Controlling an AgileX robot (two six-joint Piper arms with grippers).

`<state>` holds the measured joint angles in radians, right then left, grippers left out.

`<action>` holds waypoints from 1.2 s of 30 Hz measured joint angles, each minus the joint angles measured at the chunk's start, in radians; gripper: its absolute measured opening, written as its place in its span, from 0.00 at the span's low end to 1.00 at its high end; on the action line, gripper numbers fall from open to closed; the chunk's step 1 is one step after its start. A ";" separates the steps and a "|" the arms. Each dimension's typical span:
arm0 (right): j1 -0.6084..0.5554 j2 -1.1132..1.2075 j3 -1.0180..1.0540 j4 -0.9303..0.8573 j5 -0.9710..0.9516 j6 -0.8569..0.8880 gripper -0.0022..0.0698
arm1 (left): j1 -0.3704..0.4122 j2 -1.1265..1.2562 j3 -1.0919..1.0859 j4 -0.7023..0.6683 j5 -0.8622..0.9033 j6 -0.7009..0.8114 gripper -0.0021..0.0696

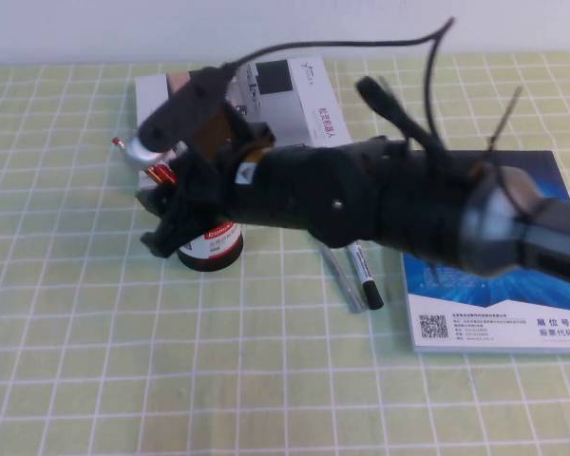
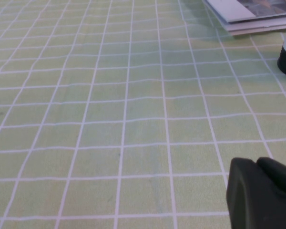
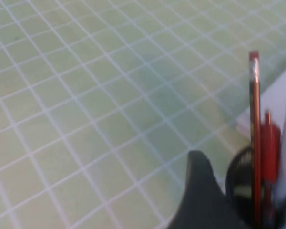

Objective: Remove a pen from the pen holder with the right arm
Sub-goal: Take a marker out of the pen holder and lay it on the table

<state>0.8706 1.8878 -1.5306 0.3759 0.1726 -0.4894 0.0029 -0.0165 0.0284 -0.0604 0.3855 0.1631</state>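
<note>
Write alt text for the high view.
The right arm reaches across a green checked table, its right gripper at a black pen holder with red pens standing in it. Two pens lie on the table near a blue booklet; the left gripper is outside this view.

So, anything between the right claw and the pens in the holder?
Nothing visible. The right claw is right at the pen holder, with the red pens standing close beside it. The left claw hangs low over bare tablecloth, apart from the holder.
</note>
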 joint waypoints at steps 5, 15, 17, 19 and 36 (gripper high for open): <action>0.009 0.102 -0.116 -0.009 -0.027 -0.096 0.56 | 0.000 0.000 0.000 0.000 0.000 0.000 0.02; 0.009 0.250 -0.292 -0.015 -0.041 -0.156 0.59 | 0.000 0.000 0.000 0.000 0.000 0.000 0.02; 0.009 0.268 -0.326 -0.020 -0.041 -0.156 0.59 | 0.000 0.000 0.000 0.000 0.000 0.000 0.02; 0.009 0.287 -0.354 -0.021 -0.041 -0.156 0.59 | 0.000 0.000 0.000 0.000 0.000 0.000 0.02; -0.022 0.414 -0.500 -0.026 -0.045 -0.158 0.59 | 0.000 0.000 0.000 0.000 0.000 0.000 0.02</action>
<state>0.8481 2.3018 -2.0302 0.3503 0.1272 -0.6474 0.0029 -0.0165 0.0284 -0.0604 0.3855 0.1631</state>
